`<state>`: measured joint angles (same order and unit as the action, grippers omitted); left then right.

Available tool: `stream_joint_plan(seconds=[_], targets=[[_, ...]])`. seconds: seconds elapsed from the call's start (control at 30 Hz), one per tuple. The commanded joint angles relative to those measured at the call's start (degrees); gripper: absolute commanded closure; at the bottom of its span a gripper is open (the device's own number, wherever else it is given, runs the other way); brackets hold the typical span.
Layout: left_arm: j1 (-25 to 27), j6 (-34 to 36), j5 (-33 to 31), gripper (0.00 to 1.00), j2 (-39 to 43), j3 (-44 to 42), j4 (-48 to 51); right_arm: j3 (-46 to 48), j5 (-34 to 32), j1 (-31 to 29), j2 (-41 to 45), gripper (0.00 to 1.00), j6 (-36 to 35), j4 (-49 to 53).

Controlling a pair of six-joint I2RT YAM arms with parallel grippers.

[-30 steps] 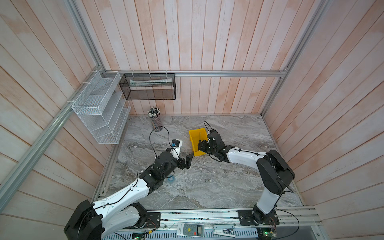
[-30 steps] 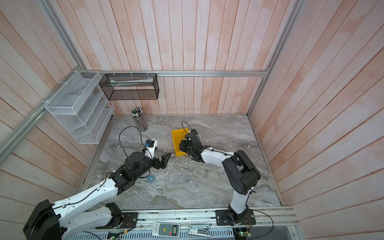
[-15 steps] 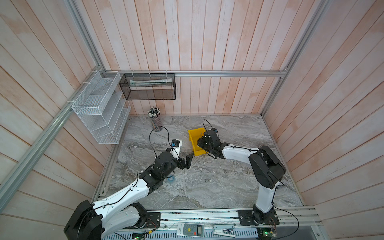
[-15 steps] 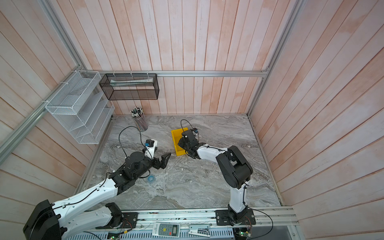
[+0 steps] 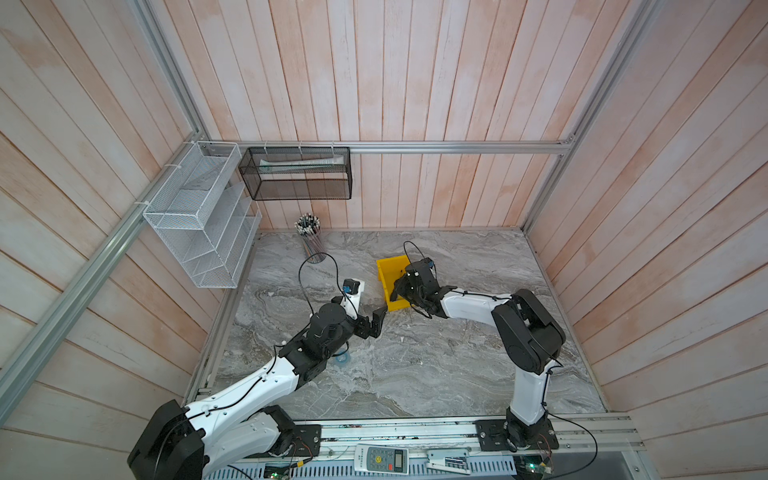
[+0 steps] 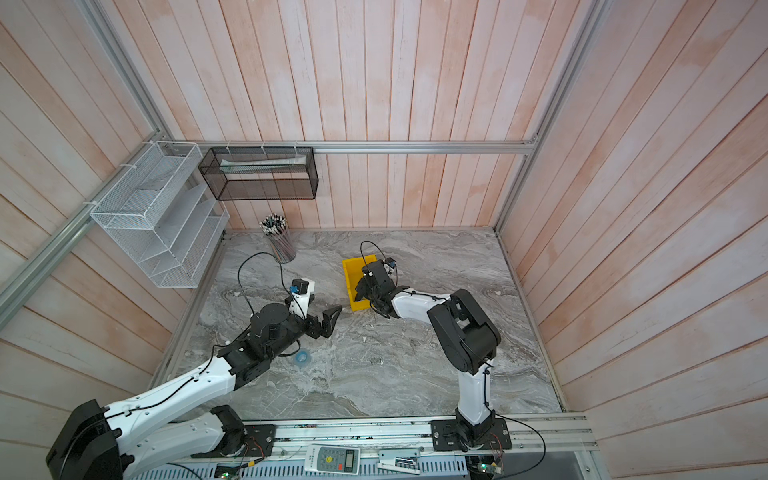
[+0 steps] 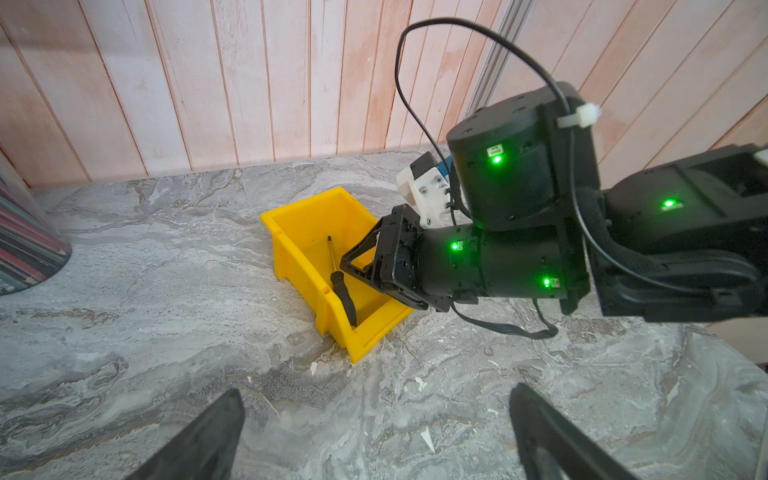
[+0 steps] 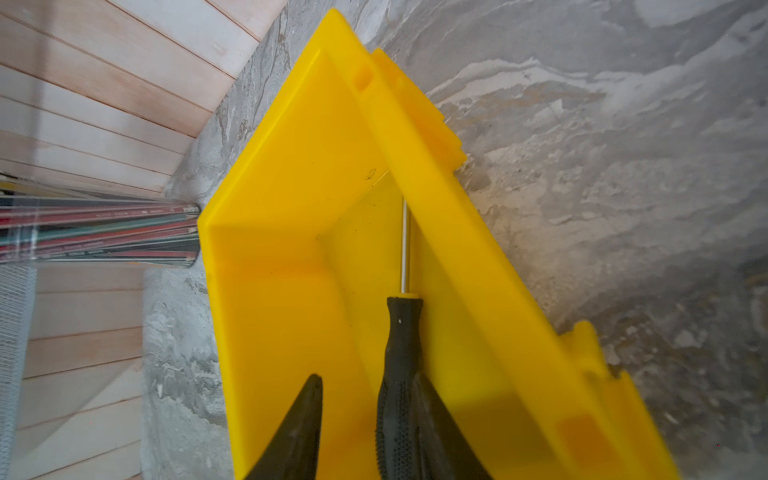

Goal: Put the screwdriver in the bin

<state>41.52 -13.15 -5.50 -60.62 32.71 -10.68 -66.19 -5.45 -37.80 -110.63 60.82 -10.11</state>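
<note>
Since the screwdriver point(image 8: 401, 340) lies in the yellow bin point(image 8: 270, 187), right gripper point(image 8: 368, 376) and left gripper point(image 7: 376, 390) both spread, only withdrawal seems left.

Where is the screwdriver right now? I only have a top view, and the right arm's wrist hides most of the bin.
Observer: In the left wrist view the screwdriver lies on the floor of the bin, wholly inside it.
Operator: Which way does it lie?
Observer: The right wrist view shows it along one long side wall, shaft toward the tall back wall and handle toward the low front lip.
Operator: Is the right gripper clamped on it?
Observer: No. The right gripper has its jaws apart. The handle sits beside one finger, with a clear gap to the other.
</note>
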Motion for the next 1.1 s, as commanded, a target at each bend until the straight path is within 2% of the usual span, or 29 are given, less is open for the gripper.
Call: stream_joint_plan(seconds=[0.0,0.13,0.23,0.33,0.37,0.43,0.53,0.67,0.73,0.83,0.93,1.07], targets=[[-0.4,-0.2,-1.1,0.0,0.7,-0.1,0.0,-1.1,0.1,-0.4,1.4,0.58,-3.2,-1.4],[-0.7,0.6,-3.8,0.0,-0.5,1.2,0.1,0.4,1.0,-0.4,6.0,0.49,-8.1,-4.7],[-2.1,0.8,-10.4,0.0,-1.4,3.1,1.7,2.2,1.2,-0.4,10.7,0.33,-12.9,-7.4],[-6.0,0.8,-13.8,0.0,-1.2,3.0,0.0,2.6,-1.3,-0.4,15.4,0.06,-19.2,-5.2],[-7.7,0.6,-15.5,0.0,-1.0,2.2,-1.7,3.2,-3.2,-0.3,17.3,0.02,-21.2,-4.3],[-10.8,0.2,-19.5,0.0,-0.6,-0.2,-6.5,6.1,-6.9,0.3,21.2,0.03,-24.0,-5.3],[-14.8,1.6,-27.0,0.0,-0.2,-4.2,-13.9,16.0,-13.1,3.4,28.9,0.02,-25.7,-10.6],[-19.7,4.4,-34.3,0.0,-1.1,-8.5,-20.5,26.8,-20.6,10.9,36.8,0.02,-23.1,-11.6],[-23.4,2.4,-36.4,0.0,-3.3,-10.3,-22.6,31.7,-27.0,14.7,40.2,0.03,-23.1,-11.4],[-29.3,-1.4,-36.3,0.0,-6.6,-11.3,-23.2,36.4,-39.2,16.4,43.9,0.02,-24.2,-10.7],[-33.0,-0.5,-36.5,0.0,-9.5,-12.4,-26.6,39.8,-52.1,16.5,46.3,0.01,-22.4,-8.3],[-37.0,1.7,-33.3,0.0,-13.8,-14.0,-34.6,44.8,-59.3,16.5,46.1,0.01,-28.5,-15.2]])
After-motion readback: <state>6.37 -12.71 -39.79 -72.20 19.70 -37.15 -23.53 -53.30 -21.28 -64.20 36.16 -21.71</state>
